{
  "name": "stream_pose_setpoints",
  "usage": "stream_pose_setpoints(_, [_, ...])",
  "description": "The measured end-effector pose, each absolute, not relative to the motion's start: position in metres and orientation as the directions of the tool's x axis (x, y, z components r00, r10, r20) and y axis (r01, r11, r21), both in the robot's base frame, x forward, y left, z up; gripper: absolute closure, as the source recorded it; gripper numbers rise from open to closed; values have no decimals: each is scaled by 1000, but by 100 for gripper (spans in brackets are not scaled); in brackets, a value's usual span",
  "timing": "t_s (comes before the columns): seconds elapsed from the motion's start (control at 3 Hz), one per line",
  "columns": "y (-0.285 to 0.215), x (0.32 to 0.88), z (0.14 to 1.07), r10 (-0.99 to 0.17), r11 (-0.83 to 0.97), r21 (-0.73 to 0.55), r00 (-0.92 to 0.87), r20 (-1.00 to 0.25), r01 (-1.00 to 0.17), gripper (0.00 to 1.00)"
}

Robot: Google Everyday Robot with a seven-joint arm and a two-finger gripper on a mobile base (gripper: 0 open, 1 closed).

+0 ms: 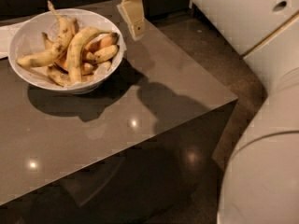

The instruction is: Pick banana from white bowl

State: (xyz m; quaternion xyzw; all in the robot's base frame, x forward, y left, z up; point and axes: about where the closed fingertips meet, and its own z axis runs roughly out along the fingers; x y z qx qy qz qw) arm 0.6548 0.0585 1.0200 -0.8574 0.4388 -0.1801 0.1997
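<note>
The white bowl (28, 73) stands on the left part of the grey table and holds several bananas. The banana (74, 50), long, curved and pale yellow with brown speckles, lies across the middle of the pile. Short orange-yellow bananas (105, 52) lie on its right, and a spotted one with a thin stem (63, 29) lies on its left. My gripper (136, 31) hangs from the top edge of the view, just right of the bowl's rim and above the table, holding nothing.
The table (140, 120) has its right corner near mid-right and its front edge running down to the left. A white sheet (4, 36) lies left of the bowl. White robot body parts (261, 171) fill the right side. The floor is dark.
</note>
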Motion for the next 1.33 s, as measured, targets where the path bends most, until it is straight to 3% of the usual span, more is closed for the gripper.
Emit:
stream_pose_setpoints(0.67, [87, 670, 1015, -762, -604, -485, 636, 120, -633, 0])
stream_pose_setpoints(1.33, [100, 678, 1005, -742, -624, -453, 664, 89, -637, 17])
